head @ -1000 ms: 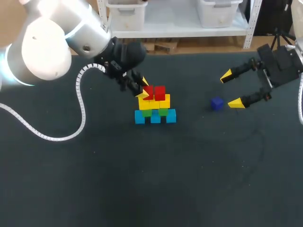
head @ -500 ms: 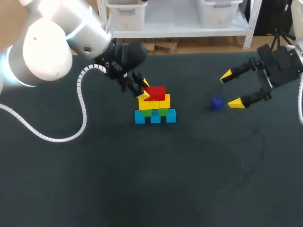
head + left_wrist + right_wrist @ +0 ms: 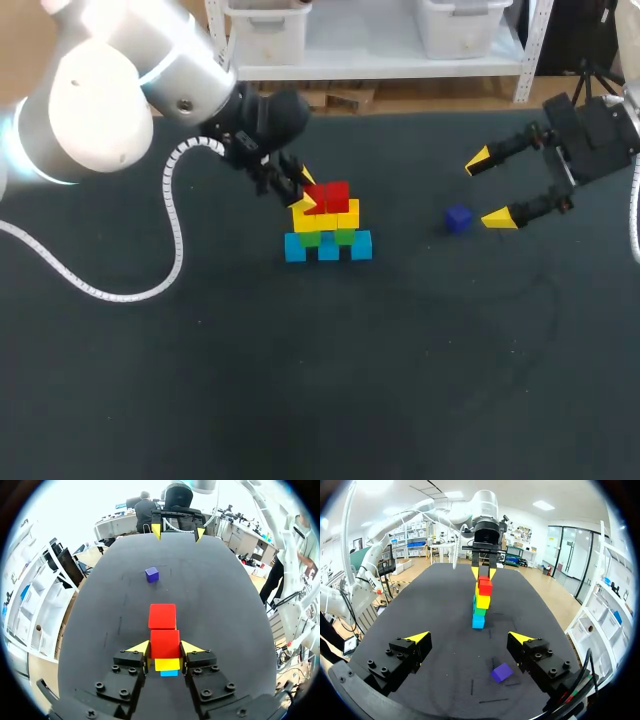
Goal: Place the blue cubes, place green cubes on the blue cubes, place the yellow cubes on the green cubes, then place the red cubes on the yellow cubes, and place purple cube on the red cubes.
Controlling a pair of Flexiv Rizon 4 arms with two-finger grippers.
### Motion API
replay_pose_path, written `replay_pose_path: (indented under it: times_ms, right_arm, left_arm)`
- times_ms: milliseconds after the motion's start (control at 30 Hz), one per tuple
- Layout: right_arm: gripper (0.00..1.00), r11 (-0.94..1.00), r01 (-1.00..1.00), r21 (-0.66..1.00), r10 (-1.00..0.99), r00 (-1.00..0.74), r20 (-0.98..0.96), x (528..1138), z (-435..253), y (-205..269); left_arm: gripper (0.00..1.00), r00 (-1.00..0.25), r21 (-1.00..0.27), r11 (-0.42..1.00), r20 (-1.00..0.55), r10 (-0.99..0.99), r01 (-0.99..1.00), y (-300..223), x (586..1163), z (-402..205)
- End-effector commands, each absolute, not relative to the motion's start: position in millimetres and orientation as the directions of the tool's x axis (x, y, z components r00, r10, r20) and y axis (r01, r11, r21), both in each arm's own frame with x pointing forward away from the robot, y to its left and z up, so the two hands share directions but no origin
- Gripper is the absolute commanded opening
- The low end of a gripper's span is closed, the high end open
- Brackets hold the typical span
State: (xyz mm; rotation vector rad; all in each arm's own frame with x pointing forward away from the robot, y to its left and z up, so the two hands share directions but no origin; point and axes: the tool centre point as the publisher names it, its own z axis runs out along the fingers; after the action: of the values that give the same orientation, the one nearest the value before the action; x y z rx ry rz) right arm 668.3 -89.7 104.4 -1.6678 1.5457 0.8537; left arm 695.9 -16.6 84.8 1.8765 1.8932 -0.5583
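Now left gripper [image 3: 165, 648] around red cube [image 3: 165, 639]

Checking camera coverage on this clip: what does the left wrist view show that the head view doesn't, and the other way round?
Clearer in the left wrist view: the left hand closed on a red cube from both sides, with the second red cube right ahead of it.
Only the head view: the green cubes and all three blue cubes, so every layer is visible.
Both: the yellow cubes, the purple cube lying alone, and the open right hand beside it.
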Motion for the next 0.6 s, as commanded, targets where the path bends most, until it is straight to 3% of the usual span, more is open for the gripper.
replay_pose_path:
  times_ms: [33, 333, 367, 400, 433, 467, 500, 533, 600]
  right_arm:
    - [1.00, -0.046, -0.997, -0.056, -0.537, 0.072, -0.840, 668.7, 104.1, -89.4]
    - [1.00, -0.046, -0.997, -0.056, -0.537, 0.072, -0.840, 668.7, 104.1, -89.4]
    - [1.00, -0.046, -0.997, -0.056, -0.537, 0.072, -0.840, 668.7, 104.1, -89.4]
    - [1.00, -0.046, -0.997, -0.056, -0.537, 0.072, -0.840, 668.7, 104.1, -89.4]
    - [1.00, -0.046, -0.997, -0.056, -0.537, 0.072, -0.840, 668.7, 104.1, -89.4]
    - [1.00, -0.046, -0.997, -0.056, -0.537, 0.072, -0.840, 668.7, 104.1, -89.4]
    - [1.00, -0.046, -0.997, -0.056, -0.537, 0.072, -0.840, 668.7, 104.1, -89.4]
    - [1.00, -0.046, -0.997, -0.056, -0.537, 0.072, -0.840, 668.7, 104.1, -89.4]
    - [1.00, -0.046, -0.997, -0.056, -0.537, 0.072, -0.840, 668.7, 104.1, -89.4]
  left_arm:
    - [0.00, -0.007, 0.006, 0.012, -0.553, 0.833, 1.000, -17.0, 696.4, 83.9]
    - [0.00, -0.008, 0.006, 0.013, -0.551, 0.835, 1.000, -18.7, 696.9, 84.8]
    - [0.05, -0.008, 0.006, 0.013, -0.551, 0.835, 1.000, -19.0, 697.0, 85.0]
    - [0.31, -0.006, 0.007, 0.012, -0.550, 0.835, 1.000, -19.1, 697.1, 85.0]
    - [0.42, -0.006, 0.008, 0.013, -0.550, 0.835, 1.000, -19.2, 697.1, 85.1]
    - [0.47, -0.011, 0.005, 0.016, -0.546, 0.838, 1.000, -19.2, 697.1, 85.2]
    - [0.86, -0.011, 0.005, 0.016, -0.545, 0.838, 1.000, -19.2, 697.2, 85.2]
    - [1.00, -0.009, 0.006, 0.015, -0.543, 0.840, 1.000, -19.3, 697.2, 85.4]
    - [1.00, -0.010, 0.005, 0.015, -0.543, 0.840, 1.000, -19.3, 697.2, 85.8]
